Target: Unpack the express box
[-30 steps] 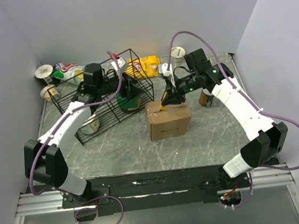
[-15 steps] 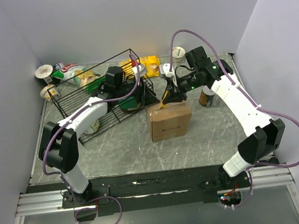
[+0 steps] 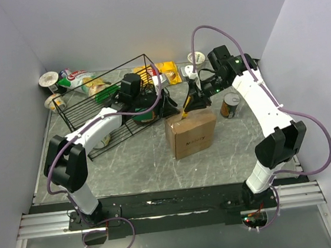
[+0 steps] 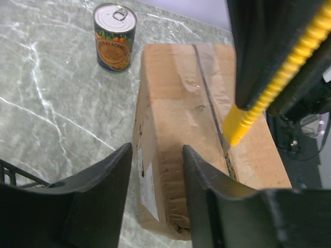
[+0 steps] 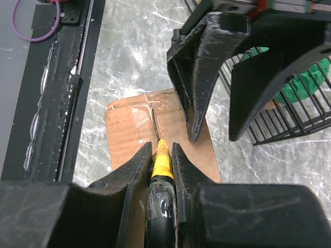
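Note:
The express box point(image 3: 193, 136) is a brown carton on the marble table, its taped seam facing up. My right gripper point(image 3: 195, 99) hangs over its far edge, shut on a black-and-yellow box cutter point(image 5: 162, 166). The blade tip rests in the seam of the express box point(image 5: 129, 129). My left gripper point(image 4: 156, 153) comes from the far left side and straddles the top corner of the express box point(image 4: 181, 98). One finger is over the lid, the other beside the labelled side with a small gap. The yellow cutter point(image 4: 258, 98) shows beyond it.
A black wire basket point(image 3: 106, 71) with a green packet stands at the left, right behind my left arm. A tin can point(image 3: 231, 105) stands right of the box. Snack bags point(image 3: 163, 72) and cups point(image 3: 48, 80) line the back wall.
My left arm has swung from over the basket to the box's far left corner, its jaws narrowing. The right arm shifted slightly with the cutter, and the box turned a little.

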{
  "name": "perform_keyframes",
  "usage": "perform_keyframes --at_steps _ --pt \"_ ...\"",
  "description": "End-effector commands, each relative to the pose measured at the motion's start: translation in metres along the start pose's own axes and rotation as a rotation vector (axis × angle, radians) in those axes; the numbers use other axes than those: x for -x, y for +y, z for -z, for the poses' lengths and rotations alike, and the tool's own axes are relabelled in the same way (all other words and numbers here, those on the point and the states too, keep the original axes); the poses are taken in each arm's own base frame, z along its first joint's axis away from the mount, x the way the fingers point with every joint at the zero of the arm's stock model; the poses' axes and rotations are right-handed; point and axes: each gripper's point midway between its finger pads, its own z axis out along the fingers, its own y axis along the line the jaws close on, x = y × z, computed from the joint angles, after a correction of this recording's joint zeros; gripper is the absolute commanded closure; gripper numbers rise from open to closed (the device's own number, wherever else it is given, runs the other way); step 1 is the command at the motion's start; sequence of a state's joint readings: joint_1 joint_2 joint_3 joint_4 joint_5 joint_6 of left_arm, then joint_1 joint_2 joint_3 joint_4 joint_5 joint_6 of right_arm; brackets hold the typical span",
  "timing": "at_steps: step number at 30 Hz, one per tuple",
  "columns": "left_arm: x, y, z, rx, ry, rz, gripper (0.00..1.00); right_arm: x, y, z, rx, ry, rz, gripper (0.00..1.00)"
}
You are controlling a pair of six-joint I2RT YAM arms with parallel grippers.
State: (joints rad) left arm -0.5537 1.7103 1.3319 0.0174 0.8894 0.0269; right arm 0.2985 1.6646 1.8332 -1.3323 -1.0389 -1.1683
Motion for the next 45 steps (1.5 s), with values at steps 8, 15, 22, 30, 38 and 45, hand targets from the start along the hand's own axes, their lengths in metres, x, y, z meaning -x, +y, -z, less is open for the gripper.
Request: perform_keyframes --at_steps 8,15,22,30,38,45 --pt "-0.029 -0.004 -0.005 -0.013 0.110 -0.065 0.57 -0.017 0.000 0.032 -0.001 0.076 0.070 1.00" --pt "0.017 0.004 0.008 0.083 0.023 -0.143 0.43 -0.011 0.004 0.029 -0.002 0.050 0.021 1.00" --pt "0.046 -0.024 0.058 0.149 -0.082 -0.382 0.26 -0.019 -0.003 0.027 -0.116 0.058 -0.041 1.00" --pt "0.039 -0.041 0.066 0.167 -0.107 -0.324 0.23 0.008 -0.015 0.009 -0.255 -0.020 -0.174 1.00" --pt "0.037 -0.039 0.066 0.172 -0.092 -0.343 0.24 0.038 -0.029 -0.038 -0.270 -0.032 -0.241 1.00" --pt "0.034 -0.040 0.072 0.203 -0.082 -0.318 0.25 0.031 -0.033 -0.040 -0.315 0.024 -0.204 1.00"
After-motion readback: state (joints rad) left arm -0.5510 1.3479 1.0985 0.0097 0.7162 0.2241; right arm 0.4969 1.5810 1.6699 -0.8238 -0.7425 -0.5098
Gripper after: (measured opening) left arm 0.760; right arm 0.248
